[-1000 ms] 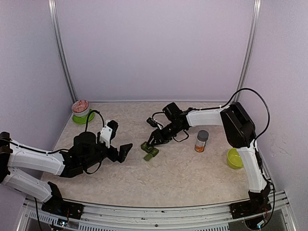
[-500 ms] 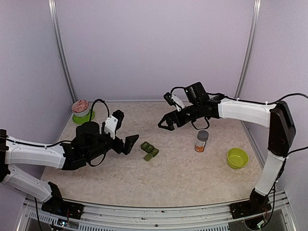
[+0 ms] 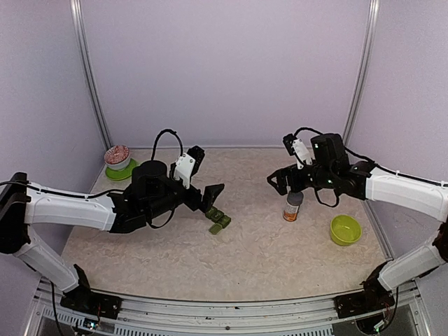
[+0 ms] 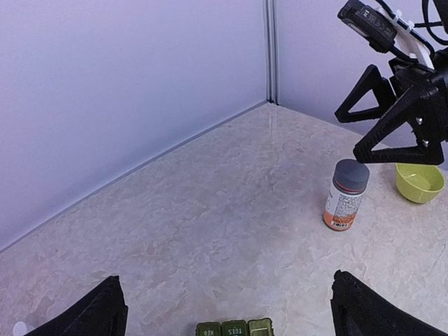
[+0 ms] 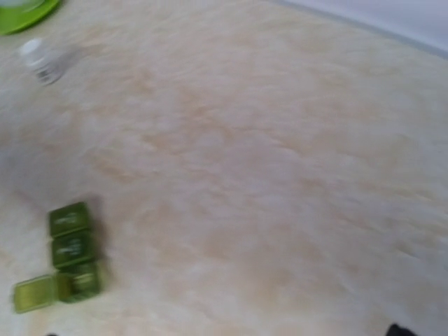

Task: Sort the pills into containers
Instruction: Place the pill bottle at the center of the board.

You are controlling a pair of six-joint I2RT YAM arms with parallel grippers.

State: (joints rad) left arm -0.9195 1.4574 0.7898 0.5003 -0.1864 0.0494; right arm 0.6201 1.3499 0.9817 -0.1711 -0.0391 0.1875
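My left arm (image 3: 70, 208) reaches out over the middle of the table (image 3: 266, 259), and my left jaws are spread wide with nothing in them. In my left wrist view, the two black fingers (image 4: 98, 311) sit at the bottom corners. The strip of containers (image 4: 234, 328) lies on the table between them at the bottom edge. From above, that dark green strip (image 3: 218, 219) rests near the centre of the table, just right of and nearer than my left jaws, without touching them. My right wrist view is blurred, but it shows the three joined compartments (image 5: 70, 248) in a row. The end one has its lid flipped open flat beside it, and the other two are shut. My right arm (image 3: 399, 187) comes in from the right. My right jaws are also open and empty, hanging above an orange pill bottle (image 3: 292, 206) with a grey cap that stands upright, well right of the strip. A lime-green bowl (image 3: 345, 229) sits to the right of the bottle and nearer. At the far left corner, a reddish dish rests on a green plate (image 3: 119, 170). A small white-capped object (image 5: 42, 61) lies near that plate, too blurred to identify.
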